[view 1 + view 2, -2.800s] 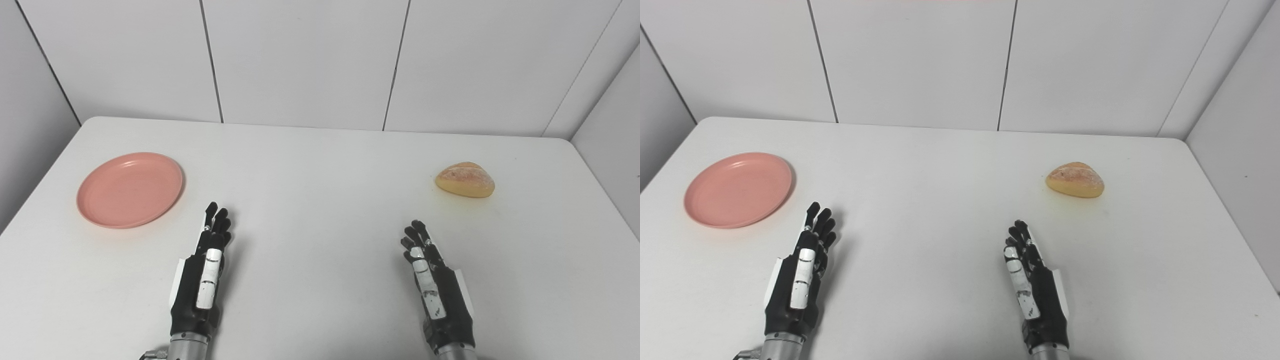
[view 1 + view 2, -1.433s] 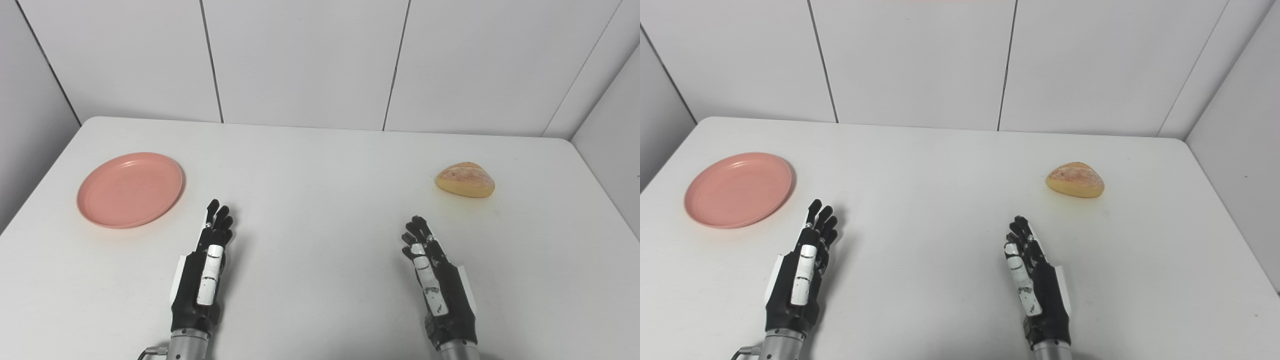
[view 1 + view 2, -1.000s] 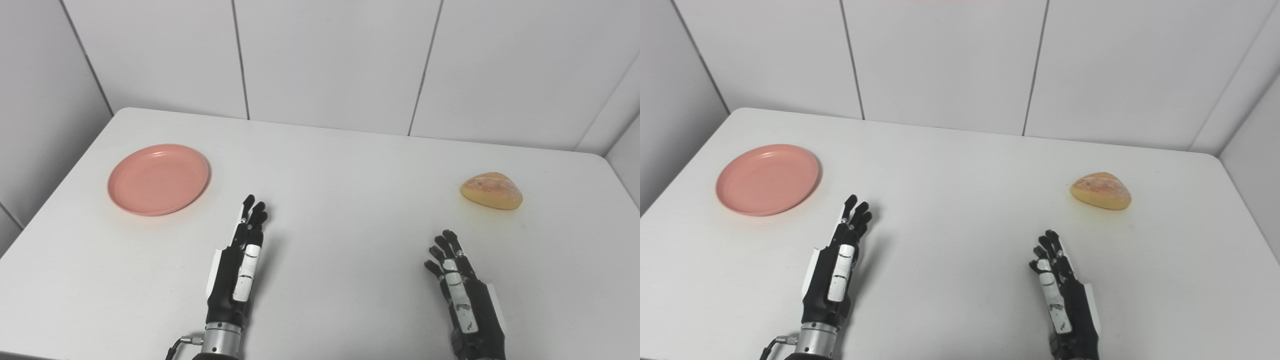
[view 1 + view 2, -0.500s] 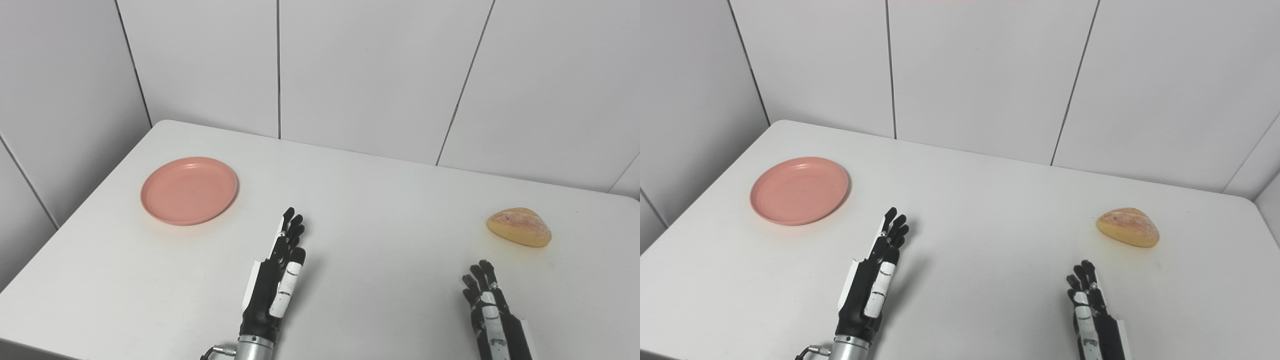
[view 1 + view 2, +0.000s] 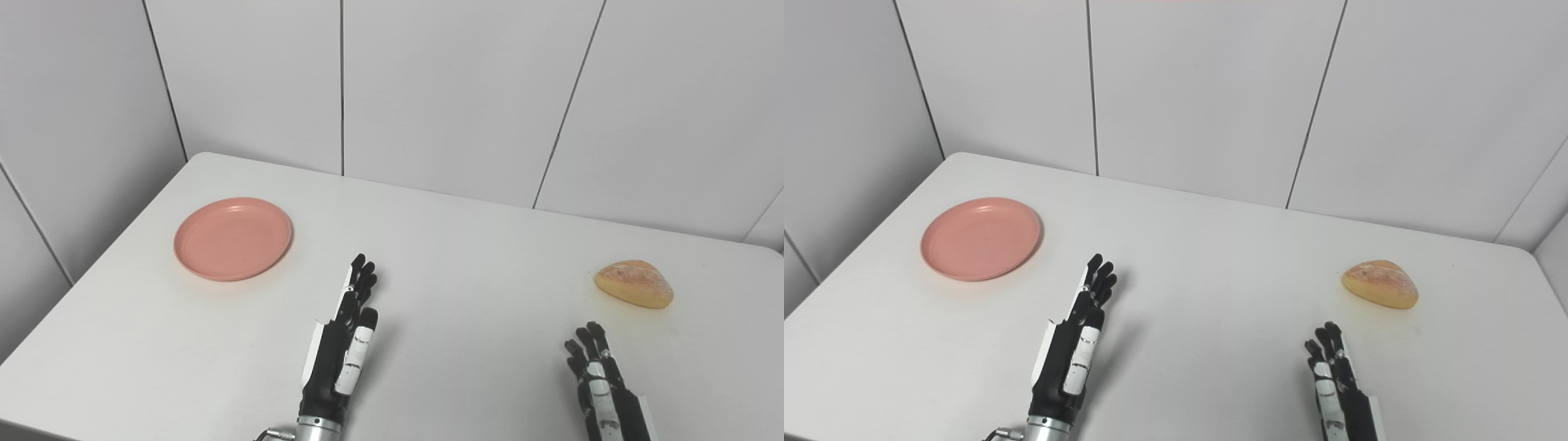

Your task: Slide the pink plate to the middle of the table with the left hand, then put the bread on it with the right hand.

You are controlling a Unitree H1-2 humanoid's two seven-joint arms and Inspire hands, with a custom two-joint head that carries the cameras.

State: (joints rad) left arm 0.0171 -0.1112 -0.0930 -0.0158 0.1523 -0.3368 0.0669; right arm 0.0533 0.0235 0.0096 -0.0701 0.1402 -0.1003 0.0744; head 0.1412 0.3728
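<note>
Left hand (image 5: 343, 349) and right hand (image 5: 603, 389) being held open, empty. Pink plate (image 5: 233, 238) and bread (image 5: 634, 283) being left untouched, well apart.

A white table (image 5: 453, 245) with rounded corners stands against pale panelled walls. A round pink plate (image 5: 233, 238) lies flat on its left side. A golden bread roll (image 5: 634, 283) lies on its right side, well apart from the plate.

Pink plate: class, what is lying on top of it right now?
Nothing lies on the pink plate; its whole top shows bare. The bread sits apart on the table. What is beneath the plate is hidden.
</note>
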